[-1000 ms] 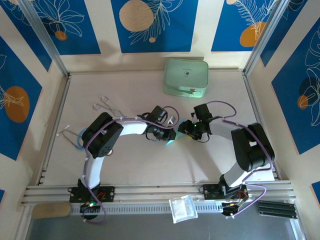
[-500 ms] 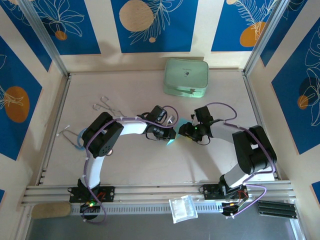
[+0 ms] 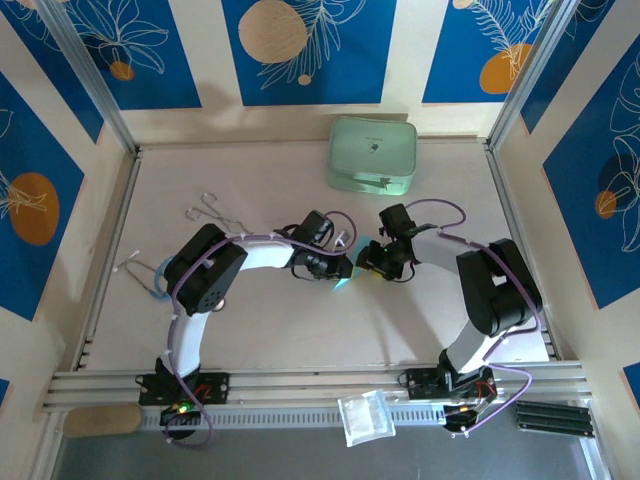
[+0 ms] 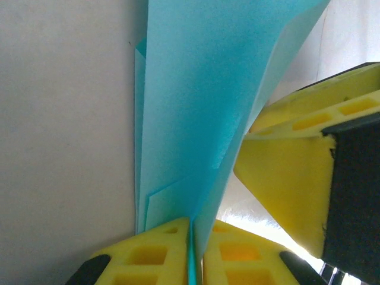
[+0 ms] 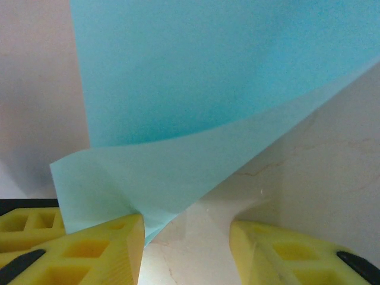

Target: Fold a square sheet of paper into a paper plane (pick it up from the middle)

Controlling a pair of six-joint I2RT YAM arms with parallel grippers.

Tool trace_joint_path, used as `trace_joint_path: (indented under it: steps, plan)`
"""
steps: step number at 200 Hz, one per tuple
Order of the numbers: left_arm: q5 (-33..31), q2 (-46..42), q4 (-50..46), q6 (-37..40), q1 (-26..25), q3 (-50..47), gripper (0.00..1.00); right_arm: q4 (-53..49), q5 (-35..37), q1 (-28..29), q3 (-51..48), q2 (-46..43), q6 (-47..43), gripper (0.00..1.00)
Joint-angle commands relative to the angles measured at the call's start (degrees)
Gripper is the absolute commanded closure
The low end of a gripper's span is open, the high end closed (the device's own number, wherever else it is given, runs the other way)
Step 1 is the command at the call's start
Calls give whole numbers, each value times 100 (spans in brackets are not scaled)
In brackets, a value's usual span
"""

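The sky-blue sheet of paper (image 4: 202, 107) is folded into several narrow layers with a lengthwise crease. My left gripper (image 4: 193, 249) is shut on its near end, the paper pinched between the yellow pads. From above, a cyan tip of the paper (image 3: 344, 284) shows below the left gripper (image 3: 338, 268) at the table's middle. My right gripper (image 3: 370, 260) faces it from the right, close by. In the right wrist view a loose flap of the paper (image 5: 196, 89) curls over one of the fingers (image 5: 107, 243), and the right gripper (image 5: 187, 237) stands open with bare table between its jaws.
A mint-green case (image 3: 372, 154) stands at the back of the table. Metal scissors-like tools (image 3: 212, 210) lie at the left, with a small blue ring (image 3: 158, 276) nearer the left edge. A clear plastic bag (image 3: 365, 415) rests on the front rail.
My right gripper has moved left and slightly back, closer to the left gripper and the paper, and its jaws have narrowed a little. The left gripper has stayed in place, holding the paper.
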Motion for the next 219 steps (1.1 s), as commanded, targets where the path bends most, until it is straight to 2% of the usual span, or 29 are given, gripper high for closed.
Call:
trace_joint_path:
  steps: [1,54,94,120,219]
  plan:
    - [-12,55,-100,8,42,-126,85,142,493,81,-25,493,36,54]
    - [23,-74,-33,16,56,-179,84,238,351,102,2,545,-50,53]
    - [-20,27,-20,27,75,-229,88,899,-59,46,-380,-43,-113,50]
    - [-14,67,7,9,80,-256,89,975,-133,-6,-427,-190,-152,46]
    - [38,-97,65,-50,115,-335,86,-23,591,15,135,648,134,45]
